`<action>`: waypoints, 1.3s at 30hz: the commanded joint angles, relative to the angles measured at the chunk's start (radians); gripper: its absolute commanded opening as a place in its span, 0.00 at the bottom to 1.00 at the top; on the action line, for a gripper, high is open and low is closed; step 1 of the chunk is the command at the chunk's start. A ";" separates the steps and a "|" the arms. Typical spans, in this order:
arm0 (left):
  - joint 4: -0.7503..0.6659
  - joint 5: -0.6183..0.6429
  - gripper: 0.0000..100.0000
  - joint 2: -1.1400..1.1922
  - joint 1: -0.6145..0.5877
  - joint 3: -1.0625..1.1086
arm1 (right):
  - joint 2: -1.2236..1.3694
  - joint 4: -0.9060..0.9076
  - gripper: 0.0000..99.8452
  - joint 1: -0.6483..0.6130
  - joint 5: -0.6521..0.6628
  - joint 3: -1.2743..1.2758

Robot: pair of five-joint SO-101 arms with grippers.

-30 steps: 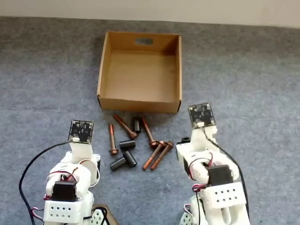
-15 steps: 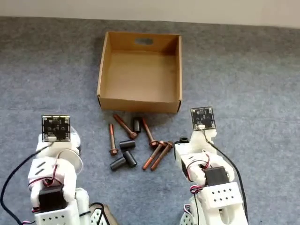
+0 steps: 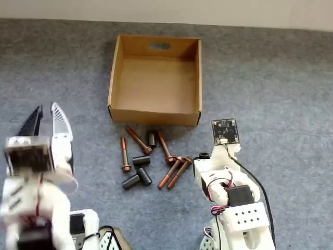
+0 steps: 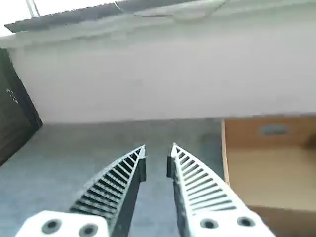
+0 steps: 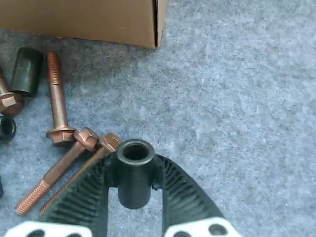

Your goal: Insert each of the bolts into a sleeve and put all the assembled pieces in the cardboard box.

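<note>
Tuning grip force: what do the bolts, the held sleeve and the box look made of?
The bolts: metal, maybe copper-plated steel; reddish-brown sheen, threaded shanks, flanged hex heads. The sleeve in the right claw: smooth dark tube with a bore, dull finish; blackened metal or plastic, cannot tell. The cardboard box: plain brown matte board, folded walls.

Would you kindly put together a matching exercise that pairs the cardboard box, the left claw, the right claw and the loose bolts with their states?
Things:
1. cardboard box
2. left claw
3. right claw
4. bolts

States:
a. lying on the carpet
b. empty
c. open, holding nothing
d. shut on a sleeve

Pairs: 1-b, 2-c, 3-d, 4-a.
</note>
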 commanded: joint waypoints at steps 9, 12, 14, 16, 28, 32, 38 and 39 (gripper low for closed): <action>0.348 0.485 0.11 0.837 0.208 -0.205 | -0.012 -0.019 0.01 -0.010 -0.009 -0.004; 0.325 0.511 0.11 0.961 0.246 -0.189 | -0.012 -0.019 0.01 -0.008 -0.009 -0.004; 0.298 0.493 0.11 1.035 0.268 -0.191 | -0.012 -0.019 0.01 -0.007 -0.009 -0.004; 0.261 0.496 0.11 1.104 0.283 -0.193 | -0.012 -0.019 0.01 -0.007 -0.009 -0.004; 0.158 0.499 0.15 1.313 0.383 -0.216 | -0.012 -0.018 0.01 -0.007 -0.008 -0.004; 0.140 0.499 0.15 1.323 0.389 -0.228 | -0.012 -0.018 0.01 -0.007 -0.008 -0.004; -0.014 0.499 0.15 1.325 0.390 -0.134 | -0.012 -0.018 0.01 -0.005 -0.008 -0.004; -0.044 0.497 0.15 1.325 0.387 -0.105 | -0.012 -0.018 0.01 -0.005 -0.008 -0.004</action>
